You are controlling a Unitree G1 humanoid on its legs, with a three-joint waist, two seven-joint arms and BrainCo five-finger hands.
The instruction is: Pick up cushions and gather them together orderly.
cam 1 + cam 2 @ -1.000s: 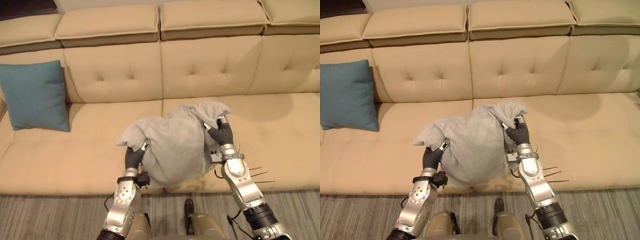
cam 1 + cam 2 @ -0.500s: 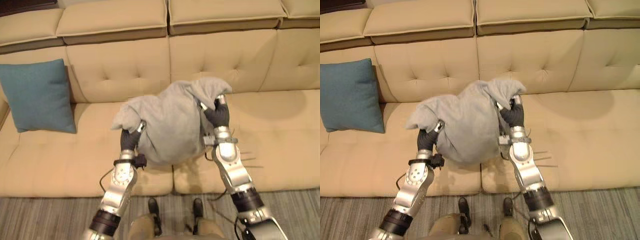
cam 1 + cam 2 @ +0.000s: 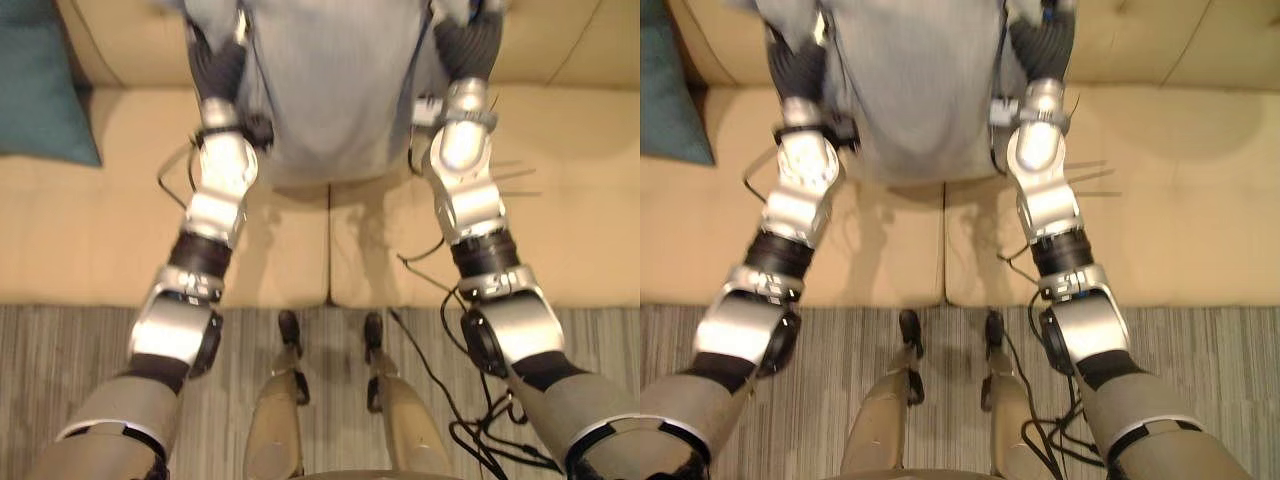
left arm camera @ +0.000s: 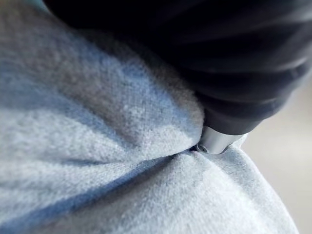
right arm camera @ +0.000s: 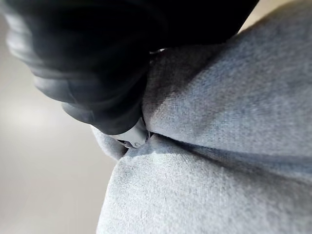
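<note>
The grey cushion (image 3: 335,80) hangs at 12 o'clock over the beige sofa (image 3: 90,230), held between the left hand (image 3: 215,62) at 11 o'clock and the right hand (image 3: 468,45) at 1 o'clock. Both hands are sunk into its bunched cloth, with the fingers closed on it. A teal cushion (image 3: 35,90) sits at 10 o'clock on the sofa, well apart from the grey one

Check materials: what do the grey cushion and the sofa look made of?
Grey cushion: probably a soft, matte fleece or brushed knit over a pliable fill. The left wrist view shows a fuzzy nap and deep folds where it is pressed in.
Sofa: smooth beige leather or faux leather; I cannot tell which. The seat looks even, with no visible weave.
</note>
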